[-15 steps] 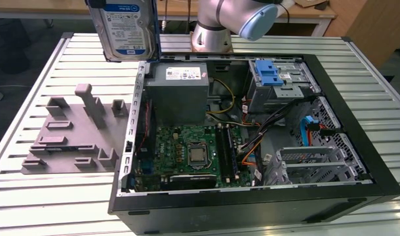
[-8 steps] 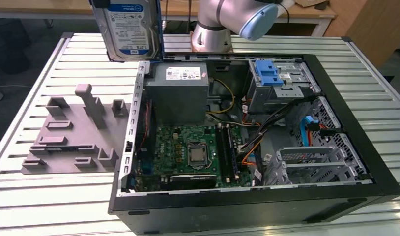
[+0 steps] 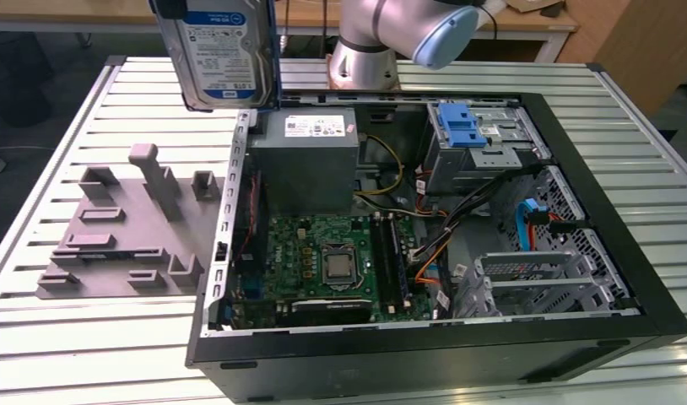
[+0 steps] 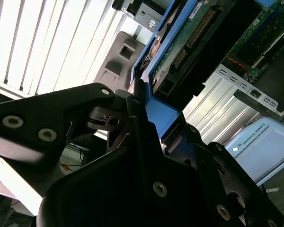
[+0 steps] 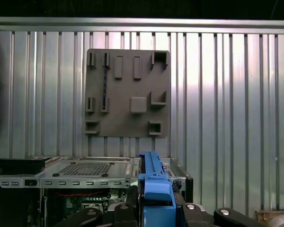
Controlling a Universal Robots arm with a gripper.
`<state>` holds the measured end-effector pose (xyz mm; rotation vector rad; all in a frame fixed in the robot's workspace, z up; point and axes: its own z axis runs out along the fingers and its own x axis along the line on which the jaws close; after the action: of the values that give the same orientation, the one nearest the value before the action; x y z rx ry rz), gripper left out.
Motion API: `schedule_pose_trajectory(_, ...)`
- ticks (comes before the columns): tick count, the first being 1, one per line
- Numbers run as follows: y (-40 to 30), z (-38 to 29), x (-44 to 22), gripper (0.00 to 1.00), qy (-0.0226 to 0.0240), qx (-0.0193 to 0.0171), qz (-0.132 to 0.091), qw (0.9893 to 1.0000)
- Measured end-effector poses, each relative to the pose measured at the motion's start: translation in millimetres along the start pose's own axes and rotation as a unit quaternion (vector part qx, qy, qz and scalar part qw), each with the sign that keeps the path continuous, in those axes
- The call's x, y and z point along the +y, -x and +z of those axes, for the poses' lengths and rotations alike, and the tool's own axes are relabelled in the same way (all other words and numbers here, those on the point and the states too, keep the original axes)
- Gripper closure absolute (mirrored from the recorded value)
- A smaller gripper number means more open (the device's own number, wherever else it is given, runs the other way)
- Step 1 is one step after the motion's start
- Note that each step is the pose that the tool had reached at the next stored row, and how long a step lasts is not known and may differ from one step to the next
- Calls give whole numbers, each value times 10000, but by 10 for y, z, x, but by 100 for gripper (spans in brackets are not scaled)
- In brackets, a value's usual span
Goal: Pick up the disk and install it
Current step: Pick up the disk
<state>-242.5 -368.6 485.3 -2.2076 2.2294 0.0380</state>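
Observation:
The disk, a silver drive with a white-and-blue label in a blue carrier, hangs upright high above the slatted table, over the open computer case's wall on the exterior view's left. In the second wrist view my gripper is shut on the carrier's blue edge, and the disk's green circuit-board side faces the camera. The first wrist view looks along the disk's blue carrier edge, which stands up between my black gripper fingers.
Inside the case are a grey power supply, a blue-latched drive cage and the motherboard. A grey fixture plate with slots and posts lies on the table beside the case. The arm's base stands behind the case.

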Motion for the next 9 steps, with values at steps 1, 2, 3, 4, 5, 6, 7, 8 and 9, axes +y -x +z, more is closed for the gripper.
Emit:
schedule_pose_trajectory(1, -26, -1, 0, 64, 0, 1, 0, 10000)
schedule_pose_trajectory(2, -49, -1, 0, 64, 0, 2, 0, 10000)
schedule_pose_trajectory(3, -66, -1, -1, 64, 0, 3, -1, 10000)
schedule_pose_trajectory(4, -76, -1, -2, 64, 0, 4, -1, 10000)
schedule_pose_trajectory(5, -81, -1, -6, 64, -1, 6, -1, 10000)
schedule_pose_trajectory(6, -83, -1, -14, 64, 0, 7, 0, 10000)
schedule_pose_trajectory(7, -84, -2, -27, 64, 0, 8, -1, 10000)
schedule_pose_trajectory(8, -84, -2, -44, 64, 0, 7, 0, 10000)
schedule_pose_trajectory(9, -84, -2, -64, 64, 0, 7, 0, 10000)
